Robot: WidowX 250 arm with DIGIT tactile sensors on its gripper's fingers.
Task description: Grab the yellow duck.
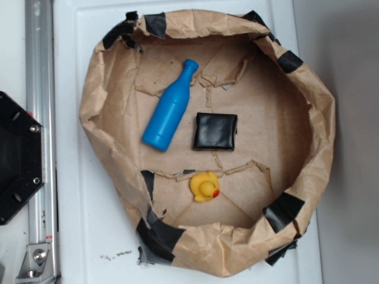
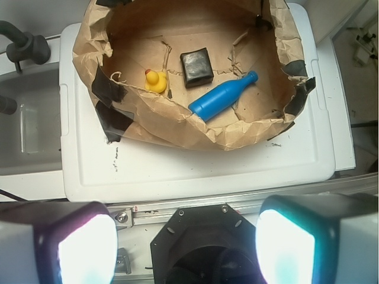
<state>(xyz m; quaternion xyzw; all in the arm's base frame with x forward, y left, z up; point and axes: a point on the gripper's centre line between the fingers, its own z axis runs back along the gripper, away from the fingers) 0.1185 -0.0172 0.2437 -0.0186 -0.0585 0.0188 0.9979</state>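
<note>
The yellow duck (image 1: 205, 186) is small and bright, with a red-orange beak, and sits low in a crumpled brown paper nest (image 1: 118, 71). The wrist view shows the duck (image 2: 155, 81) at the nest's left side, far from the fingers. My gripper (image 2: 185, 248) is open, with its two pale pads at the bottom corners of the wrist view and nothing between them. It hovers over the black robot base (image 2: 195, 236), well short of the nest. The gripper does not show in the exterior view.
A blue bottle (image 1: 170, 108) lies tilted in the nest, next to a black square block (image 1: 215, 131). The nest's raised paper wall (image 2: 177, 127), patched with black tape, rings them. It rests on a white lid (image 2: 195, 165). An aluminium rail (image 1: 40, 142) runs along the left.
</note>
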